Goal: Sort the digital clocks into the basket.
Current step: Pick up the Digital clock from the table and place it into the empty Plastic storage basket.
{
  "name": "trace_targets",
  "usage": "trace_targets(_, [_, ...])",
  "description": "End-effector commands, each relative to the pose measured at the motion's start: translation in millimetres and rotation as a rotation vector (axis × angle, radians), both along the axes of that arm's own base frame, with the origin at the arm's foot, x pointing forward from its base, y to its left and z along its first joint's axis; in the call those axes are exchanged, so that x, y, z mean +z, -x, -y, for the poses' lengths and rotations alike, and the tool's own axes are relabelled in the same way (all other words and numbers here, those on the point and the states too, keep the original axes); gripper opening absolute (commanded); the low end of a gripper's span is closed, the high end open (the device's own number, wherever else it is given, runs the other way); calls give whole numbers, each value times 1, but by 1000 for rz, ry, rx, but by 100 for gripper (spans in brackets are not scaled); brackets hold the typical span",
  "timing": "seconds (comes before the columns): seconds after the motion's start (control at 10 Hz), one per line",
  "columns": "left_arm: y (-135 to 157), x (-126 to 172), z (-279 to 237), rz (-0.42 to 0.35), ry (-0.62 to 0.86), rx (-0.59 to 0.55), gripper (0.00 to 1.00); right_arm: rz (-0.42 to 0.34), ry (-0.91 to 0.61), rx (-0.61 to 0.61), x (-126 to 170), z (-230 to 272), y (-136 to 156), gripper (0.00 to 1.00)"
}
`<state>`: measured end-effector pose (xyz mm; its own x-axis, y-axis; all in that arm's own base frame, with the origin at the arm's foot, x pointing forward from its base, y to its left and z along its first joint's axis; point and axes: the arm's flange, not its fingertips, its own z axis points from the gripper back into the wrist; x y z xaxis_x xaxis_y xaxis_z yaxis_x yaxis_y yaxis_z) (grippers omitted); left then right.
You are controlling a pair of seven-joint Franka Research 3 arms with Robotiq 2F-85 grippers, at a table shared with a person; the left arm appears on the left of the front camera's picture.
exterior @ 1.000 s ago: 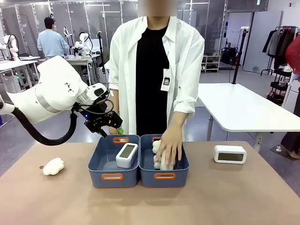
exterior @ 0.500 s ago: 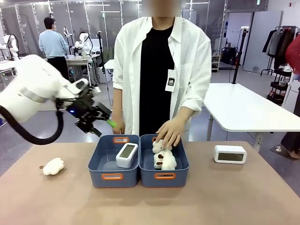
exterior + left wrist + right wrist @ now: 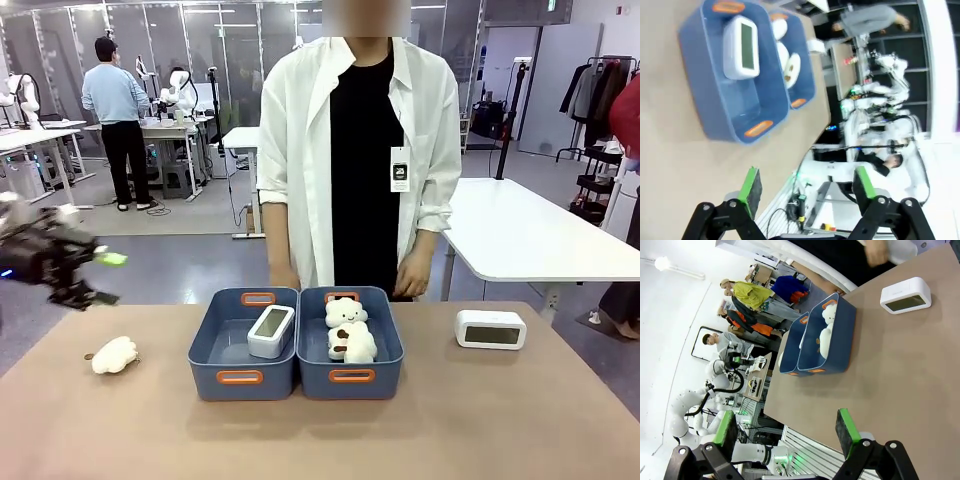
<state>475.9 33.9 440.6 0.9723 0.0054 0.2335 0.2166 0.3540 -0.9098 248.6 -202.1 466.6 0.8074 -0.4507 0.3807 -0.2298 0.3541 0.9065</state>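
Observation:
One white digital clock leans inside the left blue-grey basket, screen up; the left wrist view has this clock in the basket too. The other clock stands on the table to the right, also seen as the clock in the right wrist view. My left gripper hovers open and empty at the far left edge, well away from the bins. In its own view the left gripper is spread wide. My right gripper is open and empty above the table.
The adjoining right bin holds white cloud plush toys. Another plush toy lies on the table at the left. A person stands just behind the bins, hands hanging near the far edge.
My left arm has swung away from above the left basket to the far left. The person's hand has left the right bin and dropped to their side.

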Motion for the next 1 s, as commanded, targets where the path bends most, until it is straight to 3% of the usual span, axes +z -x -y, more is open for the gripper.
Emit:
trace_targets(0.0, [59, -28, -60, 49, 166, 13, 93, 19, -3, 4, 0, 0, 0, 100])
trace_targets(0.1, [71, -53, -98, 132, 268, 6, 93, 19, -3, 4, 0, 0, 0, 100])
trace_targets(0.3, [125, -66, -145, 174, 317, 123, 93, 19, -3, 4, 0, 0, 0, 100])
trace_targets(0.4, [133, -69, -159, 178, 308, 162, 93, 19, -3, 4, 0, 0, 0, 100])
trace_targets(0.5, [103, -83, -159, 191, 342, 129, 93, 19, -3, 4, 0, 0, 0, 100])
trace_targets(0.6, [98, -74, -152, 194, 364, 139, 93, 19, -3, 4, 0, 0, 0, 100])
trace_targets(0.7, [138, -76, -165, 177, 328, 180, 93, 19, -3, 4, 0, 0, 0, 100])
trace_targets(0.9, [138, -76, -165, 177, 328, 180, 93, 19, -3, 4, 0, 0, 0, 100])
